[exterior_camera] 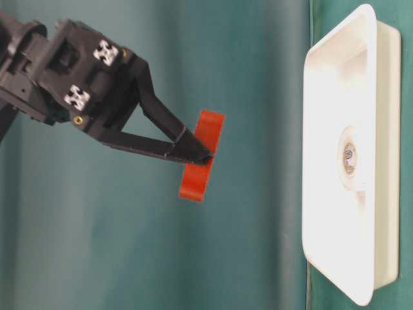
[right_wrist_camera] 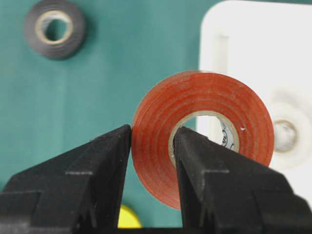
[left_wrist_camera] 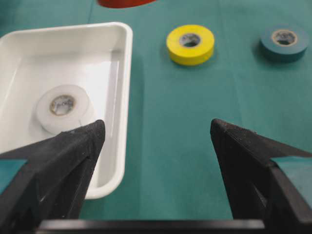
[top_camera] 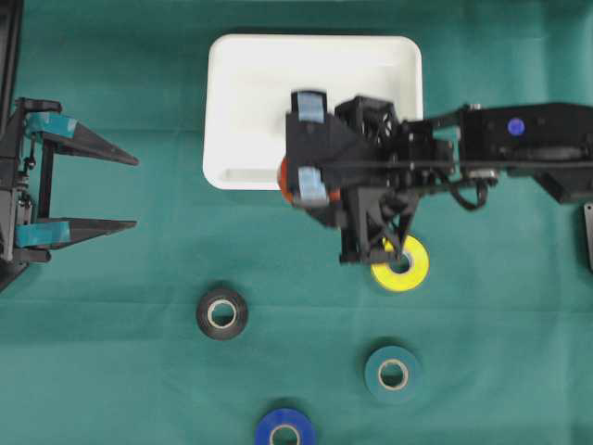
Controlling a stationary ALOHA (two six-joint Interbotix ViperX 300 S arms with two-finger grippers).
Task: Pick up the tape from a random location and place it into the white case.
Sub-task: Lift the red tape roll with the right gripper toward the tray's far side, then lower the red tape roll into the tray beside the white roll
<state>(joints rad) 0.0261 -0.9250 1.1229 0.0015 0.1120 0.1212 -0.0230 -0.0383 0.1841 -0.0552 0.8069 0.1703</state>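
I am holding the red roll of plastic tape (right_wrist_camera: 202, 136) in my right gripper (right_wrist_camera: 152, 146), one finger outside the roll's wall and the other through its core, so I am pinching only one side of the ring. In the overhead view I am hanging over the near long edge of the shallow white plastic case (top_camera: 241, 93) with rounded corners, and the red roll is peeking out beneath my wrist right at that rim. Inside the case a white roll of tape (left_wrist_camera: 62, 106) is already lying flat. My left gripper (top_camera: 137, 191) is waiting with its jaws spread wide and empty, well apart from the case at the left edge of the green cloth-covered table (top_camera: 111, 371). On the cloth nearer the front edge are lying a yellow roll (top_camera: 400, 263), a black roll (top_camera: 221, 313), a teal roll (top_camera: 393, 373) and a blue roll (top_camera: 285, 430). My worry is the release: if I am letting go this close to the rim, the roll may be striking the raised lip and tipping back onto the cloth. Because the roll is hanging on edge, it may also be rolling once freed, or bumping the white roll.
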